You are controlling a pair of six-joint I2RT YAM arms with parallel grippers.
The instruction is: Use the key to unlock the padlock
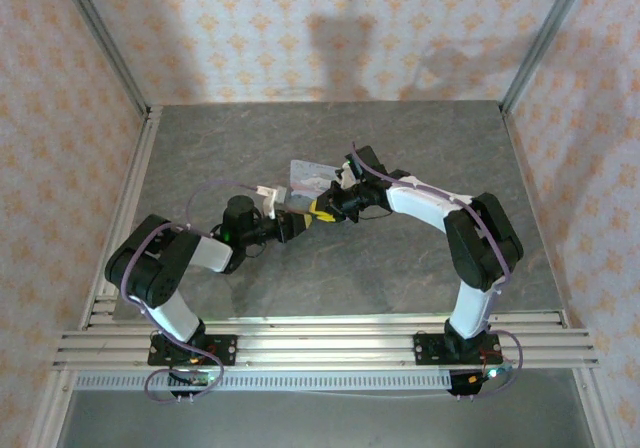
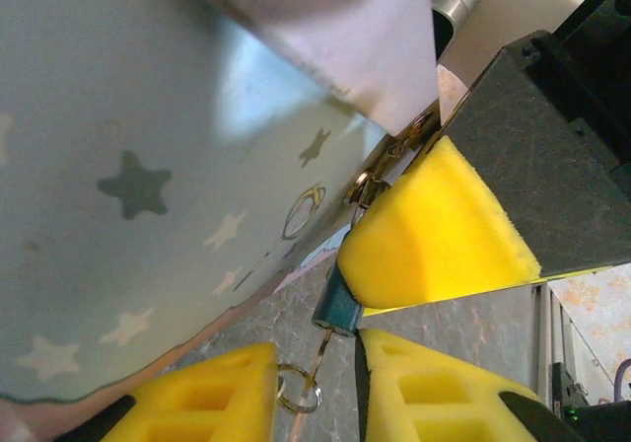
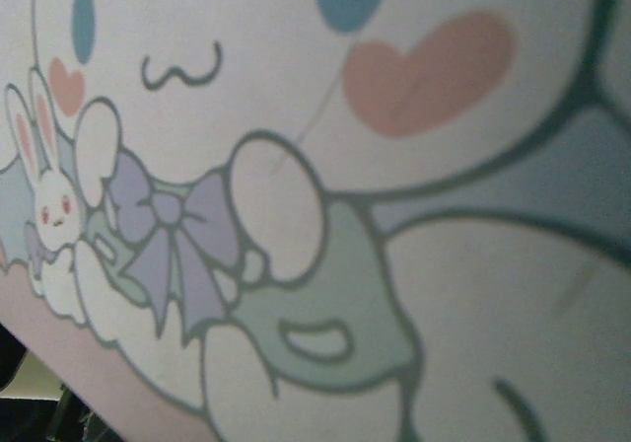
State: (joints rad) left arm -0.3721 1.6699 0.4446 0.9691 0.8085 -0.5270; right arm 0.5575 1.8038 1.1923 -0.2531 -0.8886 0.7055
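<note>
Padlock (image 2: 336, 311) hangs just ahead of your left gripper (image 2: 317, 365), its teal body dangling at the clasp of the tin (image 2: 118, 166). The key (image 2: 321, 348) runs from between your left fingers up into its underside, with the key ring (image 2: 296, 388) beside one pad. Those jaws stand apart, either side of the key. Your right gripper (image 1: 335, 208) has one yellow pad (image 2: 434, 235) pressed over the padlock's top. Its other finger is hidden, so you cannot tell its grip.

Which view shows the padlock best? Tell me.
Left wrist: the teal padlock hangs close up, key at its underside. From the top it is too small to make out; the right wrist camera faces the tin lid.
</note>
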